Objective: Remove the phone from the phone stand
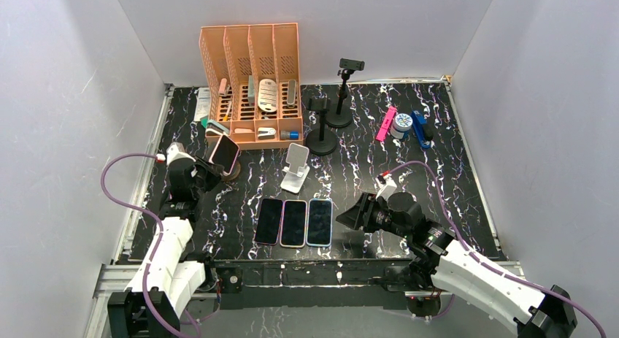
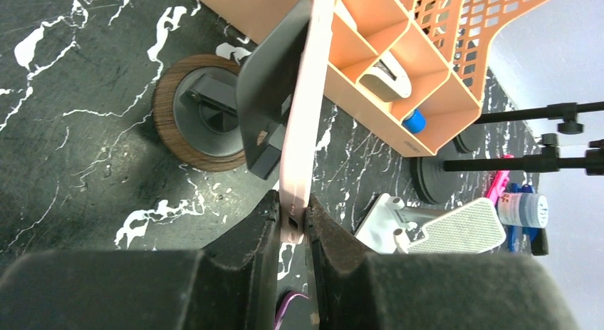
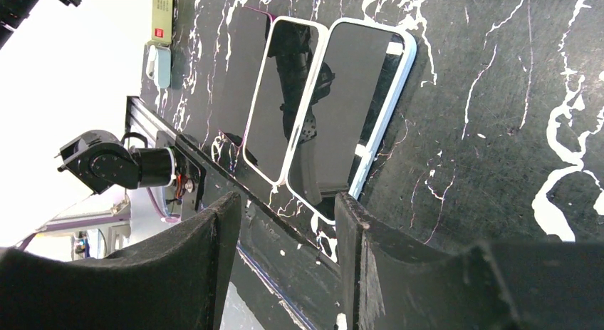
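Oddments (image 1: 267, 95) in orange organizer (image 1: 286, 42); phone (image 2: 305, 130) on stand (image 2: 267, 95), in left hand (image 2: 292, 216)

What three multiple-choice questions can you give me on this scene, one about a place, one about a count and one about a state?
1. Where is the pink phone?
A. lying flat
B. on the wood-based stand
C. held high above everything

2. How many phones lie flat side by side?
A. two
B. five
C. three

3. The left hand is:
A. shut on the pink phone
B. wide open
C. shut on nothing

Answers:
1. B, it leans on the stand's plate.
2. C, three lie in a row at the near edge.
3. A, it pinches the phone's edge.
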Tool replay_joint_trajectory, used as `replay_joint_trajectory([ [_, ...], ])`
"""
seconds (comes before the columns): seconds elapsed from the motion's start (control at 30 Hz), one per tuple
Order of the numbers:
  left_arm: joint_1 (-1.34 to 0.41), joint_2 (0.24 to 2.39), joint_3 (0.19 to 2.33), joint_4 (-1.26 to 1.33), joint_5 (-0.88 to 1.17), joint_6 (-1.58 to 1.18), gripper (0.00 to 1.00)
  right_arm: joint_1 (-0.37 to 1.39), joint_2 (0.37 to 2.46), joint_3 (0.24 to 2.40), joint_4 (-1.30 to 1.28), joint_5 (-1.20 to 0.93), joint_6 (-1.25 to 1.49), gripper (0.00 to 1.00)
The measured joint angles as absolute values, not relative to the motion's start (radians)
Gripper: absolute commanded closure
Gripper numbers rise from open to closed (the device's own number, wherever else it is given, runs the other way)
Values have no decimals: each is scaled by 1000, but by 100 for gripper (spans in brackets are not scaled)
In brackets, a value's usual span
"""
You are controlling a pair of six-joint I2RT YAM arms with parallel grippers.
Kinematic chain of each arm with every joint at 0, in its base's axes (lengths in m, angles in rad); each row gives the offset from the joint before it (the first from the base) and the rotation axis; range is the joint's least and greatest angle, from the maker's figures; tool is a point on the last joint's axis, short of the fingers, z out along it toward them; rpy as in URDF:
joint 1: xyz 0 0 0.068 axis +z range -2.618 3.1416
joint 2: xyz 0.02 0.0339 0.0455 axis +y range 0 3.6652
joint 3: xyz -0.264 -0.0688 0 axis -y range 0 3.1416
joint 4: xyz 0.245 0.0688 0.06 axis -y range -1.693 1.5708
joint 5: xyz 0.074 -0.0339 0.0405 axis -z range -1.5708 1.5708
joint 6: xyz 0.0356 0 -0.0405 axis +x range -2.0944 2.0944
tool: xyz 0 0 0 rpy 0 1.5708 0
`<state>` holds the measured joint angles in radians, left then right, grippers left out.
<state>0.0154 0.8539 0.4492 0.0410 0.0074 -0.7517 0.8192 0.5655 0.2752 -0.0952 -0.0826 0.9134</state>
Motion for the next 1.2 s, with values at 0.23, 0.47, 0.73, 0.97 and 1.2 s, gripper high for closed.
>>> replay_joint_trajectory([
  [0.23,-1,857,501,9,30,-764,100,819,566,275,-95,-83,913,41],
  [0.47,-19,872,546,-19,39,-767,100,819,565,275,-95,-86,913,41],
  [0.73,-22,875,562,-43,45,-768,100,819,563,275,-95,-86,913,42],
  [0.97,-28,879,599,-86,47,-771,100,819,562,275,-94,-86,913,42],
  [1.2,-50,883,668,-118,46,-769,100,819,562,275,-94,-86,913,41],
])
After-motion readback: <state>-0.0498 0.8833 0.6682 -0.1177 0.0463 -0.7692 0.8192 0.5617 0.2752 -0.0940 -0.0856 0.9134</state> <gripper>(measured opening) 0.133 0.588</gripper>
